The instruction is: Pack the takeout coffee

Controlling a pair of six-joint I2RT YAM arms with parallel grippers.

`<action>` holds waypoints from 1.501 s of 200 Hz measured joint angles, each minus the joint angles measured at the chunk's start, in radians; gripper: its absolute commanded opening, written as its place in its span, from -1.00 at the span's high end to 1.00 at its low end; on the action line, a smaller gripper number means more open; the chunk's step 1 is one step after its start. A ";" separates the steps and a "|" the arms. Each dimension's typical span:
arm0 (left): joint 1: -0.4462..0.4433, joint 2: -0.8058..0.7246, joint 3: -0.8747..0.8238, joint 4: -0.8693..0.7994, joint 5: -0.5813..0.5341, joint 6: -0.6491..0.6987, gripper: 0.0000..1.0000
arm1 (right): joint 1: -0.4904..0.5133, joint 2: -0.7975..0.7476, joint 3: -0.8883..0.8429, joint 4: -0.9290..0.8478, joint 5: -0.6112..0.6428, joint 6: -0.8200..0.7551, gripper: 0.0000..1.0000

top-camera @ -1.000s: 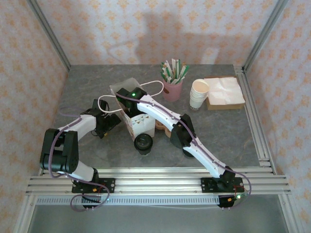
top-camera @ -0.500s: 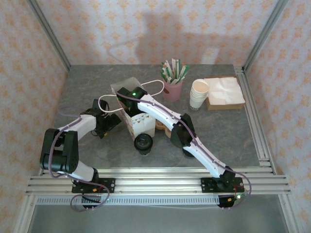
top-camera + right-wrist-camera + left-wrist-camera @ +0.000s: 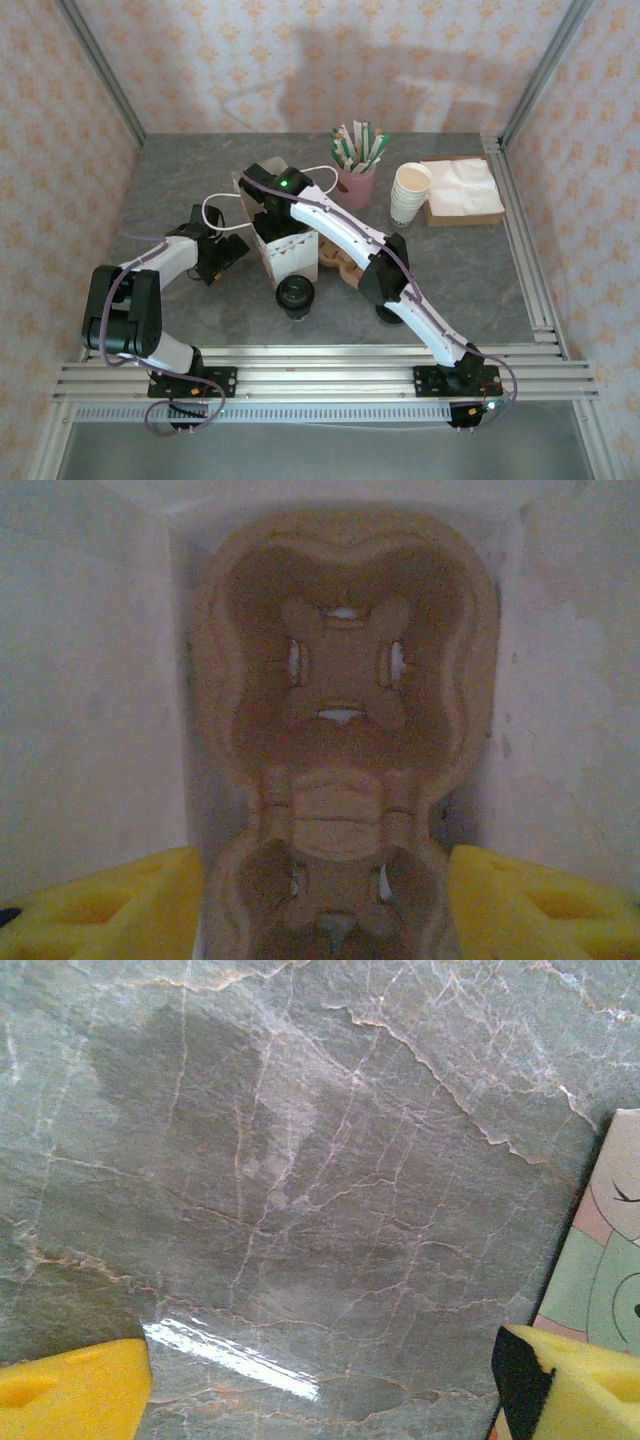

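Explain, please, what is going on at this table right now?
The right gripper is down inside the white paper bag, jaws apart over a brown pulp cup carrier lying at its bottom. The left gripper hangs open over the table beside the bag. Two lidded coffee cups stand on the table, not yet packed.

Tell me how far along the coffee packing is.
Done: the brown moulded-pulp cup carrier lies inside the white paper bag, wells empty. In hand: the right claw hangs open above it. Still to do: the small dark cup with black domed lid and a second cup stand on the grey table, unpacked; left claw open, empty.
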State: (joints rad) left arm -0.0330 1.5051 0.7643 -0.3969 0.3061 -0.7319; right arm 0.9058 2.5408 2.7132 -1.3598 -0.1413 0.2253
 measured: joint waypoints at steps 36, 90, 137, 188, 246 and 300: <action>-0.006 -0.003 0.000 -0.001 -0.002 0.000 -0.79 | 0.000 -0.034 0.002 0.005 0.022 0.003 -0.32; -0.007 -0.005 0.001 -0.004 -0.003 0.000 -0.79 | 0.004 -0.162 0.003 0.063 0.056 0.003 -0.32; -0.027 -0.010 0.002 -0.005 0.028 0.000 -0.79 | 0.018 -0.270 0.010 0.134 0.071 0.000 -0.36; -0.035 -0.057 0.017 -0.029 0.053 0.001 -0.79 | 0.040 -0.326 0.010 0.190 0.071 -0.018 -0.35; -0.036 -0.161 0.035 -0.077 0.052 0.016 -0.79 | 0.081 -0.462 -0.048 0.168 0.113 -0.069 -0.27; -0.035 -0.247 0.038 -0.127 0.053 0.033 -0.81 | 0.115 -0.797 -0.470 0.240 0.144 -0.103 -0.26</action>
State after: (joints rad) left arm -0.0685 1.2579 0.8021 -0.5243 0.3588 -0.6991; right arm 1.0206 1.7443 2.2433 -1.1194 0.0025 0.1219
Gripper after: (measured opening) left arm 0.903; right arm 0.632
